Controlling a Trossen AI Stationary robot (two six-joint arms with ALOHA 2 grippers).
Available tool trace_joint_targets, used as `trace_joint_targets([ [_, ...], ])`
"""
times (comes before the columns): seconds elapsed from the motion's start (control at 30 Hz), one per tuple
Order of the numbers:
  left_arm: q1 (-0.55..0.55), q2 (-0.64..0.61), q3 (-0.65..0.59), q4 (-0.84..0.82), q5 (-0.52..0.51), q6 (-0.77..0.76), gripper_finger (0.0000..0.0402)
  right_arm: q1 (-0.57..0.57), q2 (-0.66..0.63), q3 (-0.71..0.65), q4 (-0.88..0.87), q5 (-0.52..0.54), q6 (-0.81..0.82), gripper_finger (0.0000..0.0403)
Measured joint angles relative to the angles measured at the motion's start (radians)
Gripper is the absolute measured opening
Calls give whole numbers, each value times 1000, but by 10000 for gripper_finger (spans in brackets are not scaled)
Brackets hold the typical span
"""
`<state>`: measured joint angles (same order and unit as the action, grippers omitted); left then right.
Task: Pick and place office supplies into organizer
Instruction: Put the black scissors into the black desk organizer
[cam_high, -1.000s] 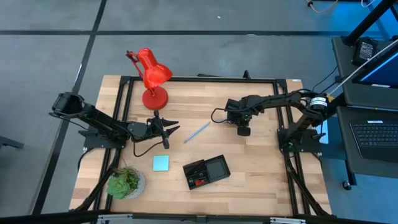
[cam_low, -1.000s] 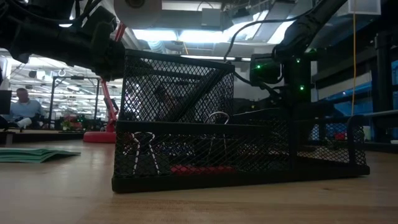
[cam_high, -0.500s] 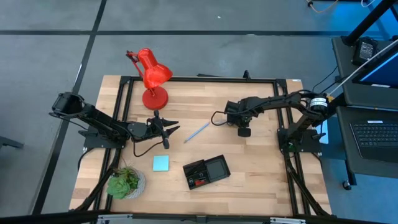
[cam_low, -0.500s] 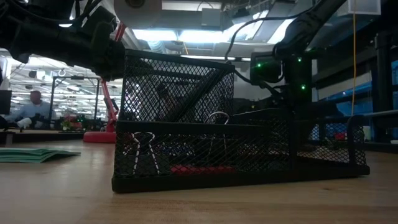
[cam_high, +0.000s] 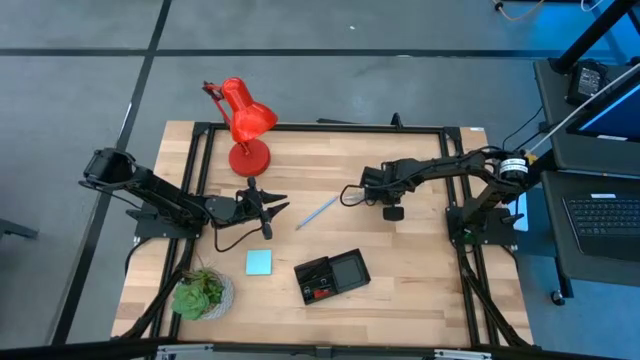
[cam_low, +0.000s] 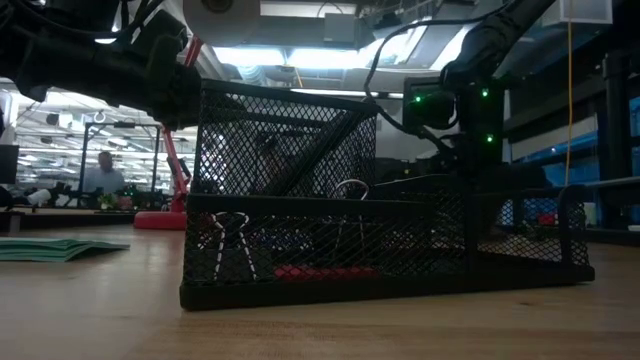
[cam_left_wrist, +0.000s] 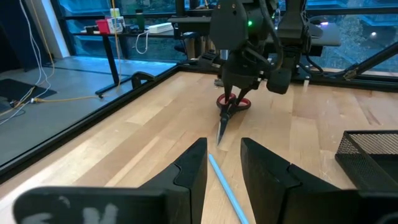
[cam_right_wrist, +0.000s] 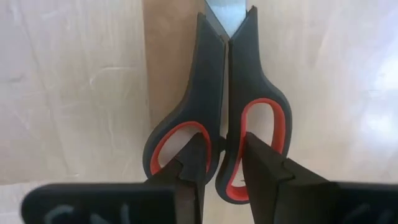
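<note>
Red-and-black-handled scissors (cam_right_wrist: 217, 93) lie under my right gripper (cam_right_wrist: 222, 146) at the table's middle right (cam_high: 392, 205); in the left wrist view the scissors (cam_left_wrist: 227, 118) point their blades toward the left arm. A light blue pen (cam_high: 318, 211) lies flat at mid-table, just ahead of my open left gripper (cam_high: 280, 207), which touches nothing. The light blue notepad (cam_high: 259, 262) lies flat near the front. The black mesh organizer (cam_high: 332, 275) stands beside it, holding binder clips (cam_low: 232, 240) and a small red piece (cam_low: 310, 271). My right gripper pinches the scissors at the narrow middle of the handle end (cam_right_wrist: 222, 127), where the two loops meet. One fingertip (cam_right_wrist: 196, 149) stands in each loop. The fingers come from above, pointing down. Whether the scissors are clear of the table, I cannot tell.
A red desk lamp (cam_high: 242, 125) stands at the far left of the table and a green potted plant (cam_high: 200, 293) at the near left corner. Bare wood lies between the pen and the organizer. A person shows in the room far behind (cam_low: 100, 172).
My right gripper has risen slightly in the low view and its wrist has turned a little. The left arm has kept still.
</note>
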<state>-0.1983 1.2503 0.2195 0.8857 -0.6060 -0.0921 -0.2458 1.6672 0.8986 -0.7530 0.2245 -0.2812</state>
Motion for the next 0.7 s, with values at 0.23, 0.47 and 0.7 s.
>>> trace_joint_targets([
  [0.23, 0, 0, 0, 0, 0, 0, 92, 21, -102, 0, 1, 32, -7, 78],
  [0.47, 0, 0, 0, 0, 0, 0, 92, 102, -249, 2, 1, 209, -13, 78],
  [0.7, 0, 0, 0, 0, 0, -179, 92, 233, -306, 2, 11, 470, -83, 78],
])
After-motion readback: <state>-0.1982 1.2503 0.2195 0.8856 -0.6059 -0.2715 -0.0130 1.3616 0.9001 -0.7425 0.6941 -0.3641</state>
